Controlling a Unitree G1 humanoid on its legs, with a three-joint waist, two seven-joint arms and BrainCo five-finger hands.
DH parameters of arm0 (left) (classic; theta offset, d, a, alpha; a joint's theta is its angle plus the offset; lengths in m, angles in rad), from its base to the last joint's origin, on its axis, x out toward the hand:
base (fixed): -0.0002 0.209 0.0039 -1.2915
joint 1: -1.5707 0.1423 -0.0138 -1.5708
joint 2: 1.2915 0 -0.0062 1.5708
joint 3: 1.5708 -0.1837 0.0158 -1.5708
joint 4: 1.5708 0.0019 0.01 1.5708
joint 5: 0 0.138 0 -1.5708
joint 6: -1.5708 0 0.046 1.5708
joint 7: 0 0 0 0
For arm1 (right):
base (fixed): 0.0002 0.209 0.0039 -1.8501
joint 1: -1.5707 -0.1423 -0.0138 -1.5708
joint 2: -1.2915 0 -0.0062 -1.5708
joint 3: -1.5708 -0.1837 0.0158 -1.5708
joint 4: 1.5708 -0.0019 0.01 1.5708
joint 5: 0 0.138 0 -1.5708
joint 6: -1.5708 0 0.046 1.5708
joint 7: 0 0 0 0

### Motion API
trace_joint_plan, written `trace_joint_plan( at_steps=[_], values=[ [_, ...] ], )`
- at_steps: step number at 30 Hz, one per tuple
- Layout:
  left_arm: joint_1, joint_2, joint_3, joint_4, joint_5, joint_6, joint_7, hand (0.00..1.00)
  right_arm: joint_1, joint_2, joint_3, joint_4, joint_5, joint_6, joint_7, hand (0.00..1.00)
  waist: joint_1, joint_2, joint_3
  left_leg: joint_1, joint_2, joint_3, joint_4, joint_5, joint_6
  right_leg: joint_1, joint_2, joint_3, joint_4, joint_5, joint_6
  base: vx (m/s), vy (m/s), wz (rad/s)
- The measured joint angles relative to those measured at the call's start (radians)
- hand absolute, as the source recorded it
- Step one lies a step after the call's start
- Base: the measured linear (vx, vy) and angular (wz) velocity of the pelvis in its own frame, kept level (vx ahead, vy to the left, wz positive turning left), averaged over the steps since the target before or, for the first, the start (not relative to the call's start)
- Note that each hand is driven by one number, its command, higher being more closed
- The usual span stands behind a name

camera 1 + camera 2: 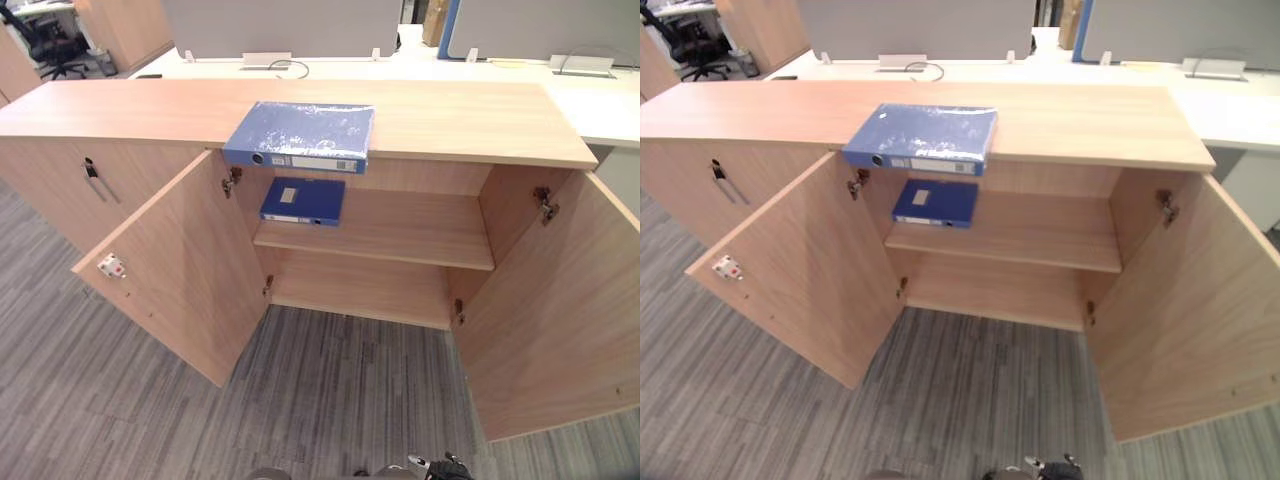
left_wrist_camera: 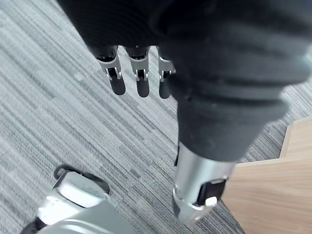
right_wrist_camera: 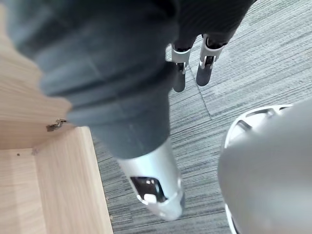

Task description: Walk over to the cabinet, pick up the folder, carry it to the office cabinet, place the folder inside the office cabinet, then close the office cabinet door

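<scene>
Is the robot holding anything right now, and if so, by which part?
Nothing is held. The left hand and right hand hang open over the carpet; the blue folder lies untouched on the cabinet top.

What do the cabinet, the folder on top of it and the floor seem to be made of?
Cabinet: light wood-grain board, matte, probably laminate; grain lines run evenly. Top folder: blue, likely plastic-covered card; its cover glints and wrinkles like film. Floor: grey striped carpet, dull and fibrous-looking.
</scene>
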Motion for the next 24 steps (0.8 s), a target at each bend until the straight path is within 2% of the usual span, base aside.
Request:
trace_joint_plan(
  at_steps=[1, 2, 4, 5, 9, 10, 11, 12, 13, 14, 15, 16, 18, 24],
  values=[
    [0.0, -0.007, 0.016, -0.005, -0.008, 0.001, -0.001, 0.0, 0.003, 0.002, 0.002, 0.0, 0.011, 0.0, 0.0, 0.0, 0.003, 0.001, -0.001, -0.067, 0.041, 0.006, 0.191, -0.001, -0.008, 0.038, 0.028, -0.001, -0.02, 0.008, -0.014, 0.32, -0.135, -0.23],
    [-0.001, -0.005, 0.015, -0.008, -0.008, 0.001, -0.003, 0.0, 0.006, 0.003, 0.004, 0.0, 0.019, 0.0, 0.0, 0.0, 0.009, 0.0, 0.0, -0.099, 0.075, 0.033, 0.313, -0.002, -0.007, 0.075, 0.041, 0.0, -0.031, 0.011, -0.018, 0.26, -0.089, -0.27],
    [0.001, 0.001, 0.002, -0.008, -0.008, 0.002, -0.003, 0.0, 0.007, 0.0, 0.005, 0.001, 0.021, 0.0, -0.005, 0.0, 0.016, 0.003, 0.006, -0.13, 0.088, 0.07, 0.376, -0.014, 0.014, 0.114, 0.043, 0.014, -0.058, 0.011, -0.018, 0.24, -0.03, -0.29],
    [-0.005, 0.001, -0.019, -0.007, -0.008, 0.0, -0.003, 0.0, -0.013, -0.003, -0.008, 0.012, 0.02, 0.001, -0.008, 0.0, 0.021, 0.0, 0.012, -0.155, 0.084, 0.108, 0.339, -0.028, 0.038, 0.142, 0.034, 0.04, -0.08, 0.012, -0.018, 0.27, 0.014, -0.36],
    [-0.008, 0.016, -0.059, -0.004, -0.008, 0.0, -0.003, 0.0, -0.051, -0.002, -0.004, 0.041, 0.019, 0.003, -0.009, 0.0, 0.032, -0.004, 0.027, -0.164, 0.029, 0.113, 0.072, -0.029, 0.061, 0.167, -0.011, 0.083, -0.078, 0.017, -0.009, 0.3, 0.124, -0.41],
    [-0.008, 0.018, -0.065, -0.001, -0.008, -0.002, -0.003, 0.0, -0.061, -0.002, 0.003, 0.041, 0.019, 0.003, -0.009, 0.0, 0.034, -0.005, 0.027, -0.16, 0.006, 0.101, -0.084, 0.023, 0.081, 0.179, -0.032, 0.102, -0.079, 0.019, -0.004, 0.25, 0.166, -0.34],
    [-0.007, 0.021, -0.076, 0.008, -0.007, -0.002, -0.003, 0.0, -0.063, -0.003, 0.004, 0.041, 0.019, 0.003, -0.008, 0.0, 0.034, 0.0, 0.025, -0.144, -0.008, 0.088, -0.197, 0.121, 0.088, 0.188, -0.036, 0.112, -0.086, 0.021, 0.024, 0.31, 0.236, -0.4],
    [0.001, 0.019, -0.088, 0.018, -0.006, -0.003, -0.004, 0.0, -0.062, -0.007, 0.005, 0.041, 0.019, 0.003, -0.008, 0.0, 0.036, 0.013, 0.017, -0.128, -0.008, 0.06, -0.302, 0.287, 0.082, 0.202, -0.026, 0.126, -0.103, 0.021, 0.054, 0.32, 0.249, -0.23],
    [-0.01, 0.05, -0.095, 0.031, -0.004, -0.003, -0.009, 0.0, -0.062, 0.011, 0.011, 0.046, 0.018, 0.003, -0.008, 0.0, 0.033, -0.016, 0.015, -0.107, -0.042, 0.051, -0.335, 0.283, 0.08, 0.225, -0.051, 0.137, -0.134, 0.018, 0.086, 0.31, 0.237, -0.15],
    [-0.013, 0.058, -0.1, 0.035, -0.001, -0.003, -0.012, 0.0, -0.062, 0.015, 0.011, 0.047, 0.018, 0.003, -0.007, 0.0, 0.033, -0.028, 0.011, -0.088, -0.057, 0.057, -0.384, 0.291, 0.084, 0.22, -0.073, 0.14, -0.138, 0.029, 0.104, 0.3, 0.24, -0.11],
    [-0.014, 0.063, -0.1, 0.036, 0.003, -0.003, -0.016, 0.0, -0.064, 0.018, 0.011, 0.043, 0.018, 0.002, -0.007, 0.0, 0.034, -0.039, 0.009, -0.032, -0.089, 0.081, -0.493, 0.334, 0.098, 0.213, -0.104, 0.153, -0.136, 0.052, 0.112, 0.31, 0.28, -0.2],
    [-0.011, 0.063, -0.1, 0.047, 0.003, -0.002, -0.02, 0.0, -0.062, 0.018, 0.011, 0.04, 0.019, 0.001, -0.006, 0.0, 0.034, -0.035, 0.006, 0.033, -0.119, 0.096, -0.603, 0.373, 0.111, 0.214, -0.123, 0.162, -0.133, 0.068, 0.117, 0.25, 0.244, -0.23],
    [-0.007, 0.067, -0.101, 0.061, 0.005, -0.002, -0.026, 0.0, -0.055, 0.028, 0.011, 0.04, 0.02, 0.001, -0.005, 0.0, 0.029, -0.035, -0.006, 0.1, -0.152, 0.107, -0.722, 0.41, 0.125, 0.219, -0.146, 0.178, -0.133, 0.074, 0.118, 0.17, 0.182, -0.18],
    [-0.015, 0.085, -0.139, 0.064, -0.006, -0.002, -0.048, 0.0, -0.049, 0.035, 0.004, 0.04, 0.019, 0.001, 0.002, 0.0, 0.017, -0.038, -0.017, 0.102, -0.176, 0.099, -0.722, 0.398, 0.139, 0.229, -0.163, 0.172, -0.146, 0.101, 0.122, 0.08, 0.104, 0.03]
  ],
)
